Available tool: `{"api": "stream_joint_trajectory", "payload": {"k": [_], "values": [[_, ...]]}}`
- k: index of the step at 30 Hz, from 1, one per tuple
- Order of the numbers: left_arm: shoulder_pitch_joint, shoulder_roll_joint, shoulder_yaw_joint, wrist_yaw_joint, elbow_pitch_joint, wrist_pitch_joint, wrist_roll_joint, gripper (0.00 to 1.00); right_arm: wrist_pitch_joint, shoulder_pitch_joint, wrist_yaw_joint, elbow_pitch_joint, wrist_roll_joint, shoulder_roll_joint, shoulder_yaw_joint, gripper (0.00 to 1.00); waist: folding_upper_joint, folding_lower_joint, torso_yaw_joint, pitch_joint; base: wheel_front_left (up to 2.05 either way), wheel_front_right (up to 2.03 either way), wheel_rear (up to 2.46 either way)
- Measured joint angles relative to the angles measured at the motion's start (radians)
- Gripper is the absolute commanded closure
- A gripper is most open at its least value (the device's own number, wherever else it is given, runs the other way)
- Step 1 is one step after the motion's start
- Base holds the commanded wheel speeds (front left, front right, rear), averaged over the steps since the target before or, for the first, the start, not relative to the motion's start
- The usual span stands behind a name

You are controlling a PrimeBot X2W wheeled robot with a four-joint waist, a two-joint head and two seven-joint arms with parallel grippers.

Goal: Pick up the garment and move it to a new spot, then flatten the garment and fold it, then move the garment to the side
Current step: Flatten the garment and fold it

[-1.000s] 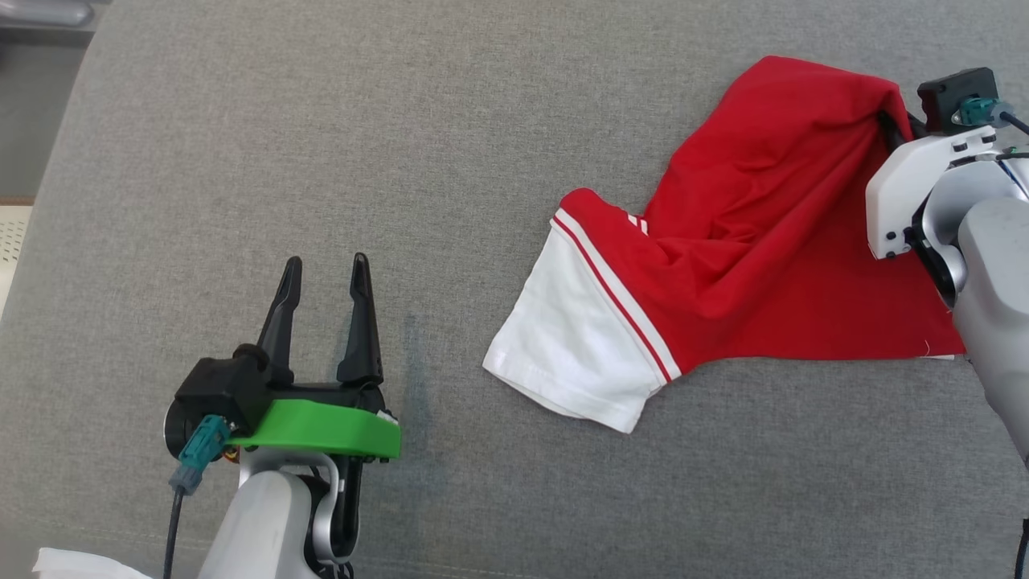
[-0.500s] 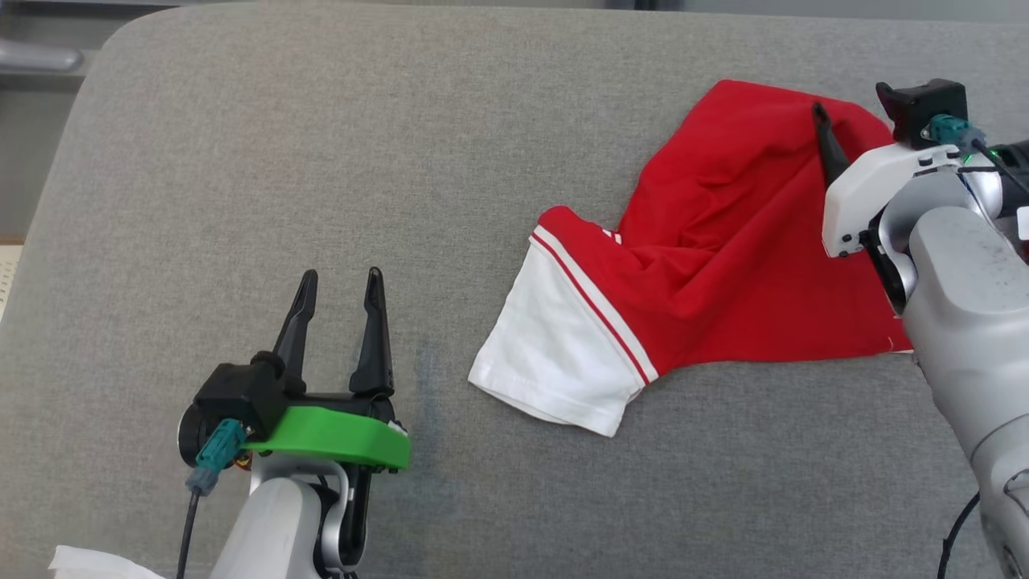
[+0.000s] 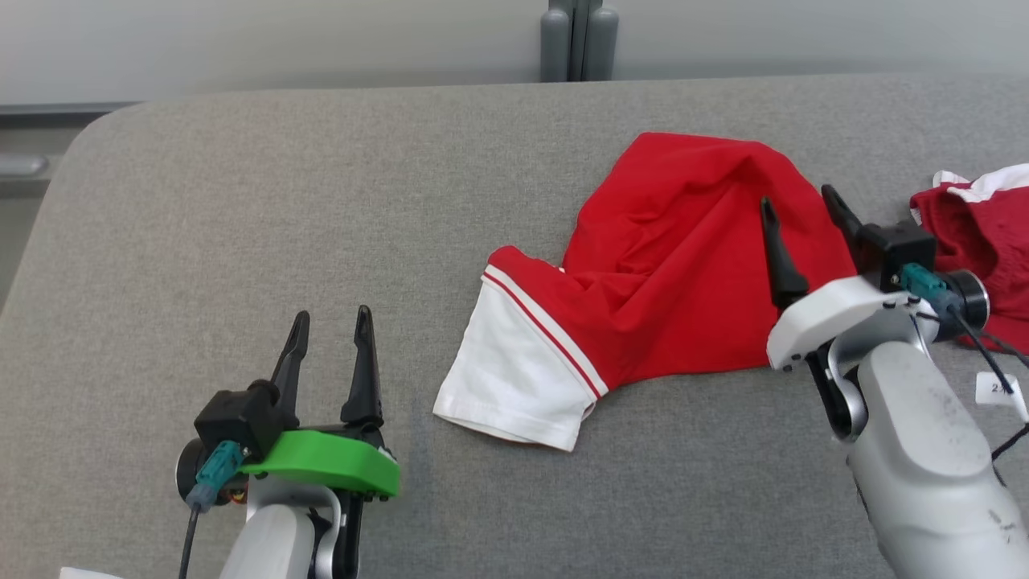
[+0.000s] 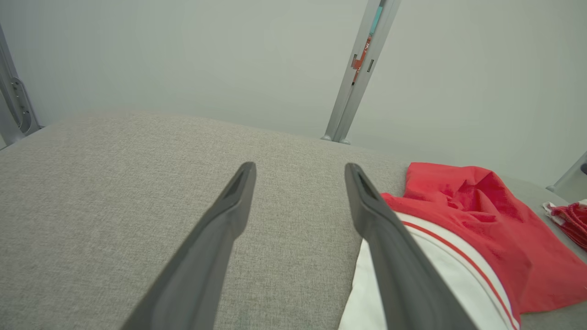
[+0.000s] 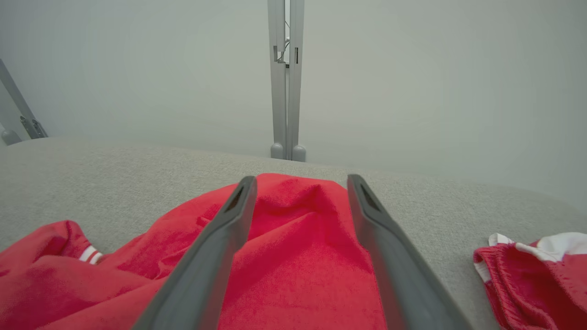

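Note:
The garment (image 3: 667, 273) is a red shirt with a white, red-striped sleeve (image 3: 514, 386), lying crumpled on the grey cushioned surface (image 3: 321, 209). My right gripper (image 3: 800, 205) hovers over the garment's right part, open, nothing between its fingers. In the right wrist view the garment (image 5: 298, 256) lies loose below the spread right gripper (image 5: 300, 181). My left gripper (image 3: 330, 318) stands open at the lower left, apart from the sleeve. Seen from the left wrist, the left gripper (image 4: 299, 167) points over bare cushion, the garment (image 4: 472, 220) to its right.
A second red and white cloth (image 3: 977, 233) lies at the far right, also in the right wrist view (image 5: 532, 275). A grey post (image 3: 579, 40) stands behind the cushion's far edge against a pale wall. A white tag (image 3: 997, 390) hangs on my right arm's cable.
My right gripper has opened and let go of the garment, then drawn back toward me. The garment's raised corner has dropped. The head camera has tilted up, showing the far edge and wall.

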Motion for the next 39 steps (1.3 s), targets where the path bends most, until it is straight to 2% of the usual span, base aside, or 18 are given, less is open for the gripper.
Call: {"api": "stream_joint_trajectory", "payload": {"k": [9,17,30,34,39], "values": [[0.078,0.000,-0.001,0.005,0.018,0.000,-0.014,0.00,0.000,0.246,0.000,-0.213,-0.020,0.075,-0.044,0.00,0.0000,0.0000,-0.022,-0.089,0.00,0.00,0.00],[0.121,0.000,-0.027,0.011,0.014,0.000,0.004,0.00,0.000,0.388,0.000,-0.308,-0.016,0.106,-0.081,0.00,0.0000,0.0000,-0.020,-0.146,0.00,0.00,0.00],[0.128,0.000,-0.039,0.021,0.015,0.000,0.014,0.00,0.000,0.430,0.000,-0.334,0.031,0.108,-0.056,0.00,0.0000,0.0000,-0.005,-0.148,0.00,0.00,0.00],[0.128,0.000,-0.062,0.025,0.069,0.005,0.010,0.00,0.000,0.430,0.000,-0.323,0.039,0.108,-0.055,0.00,0.0001,0.0000,-0.005,-0.144,0.00,0.00,0.00],[0.081,0.000,-0.145,0.025,0.180,0.124,-0.027,0.00,0.000,0.429,0.000,-0.305,0.040,0.108,-0.060,0.00,0.0000,0.0000,-0.008,-0.132,0.00,0.00,0.00]]}}
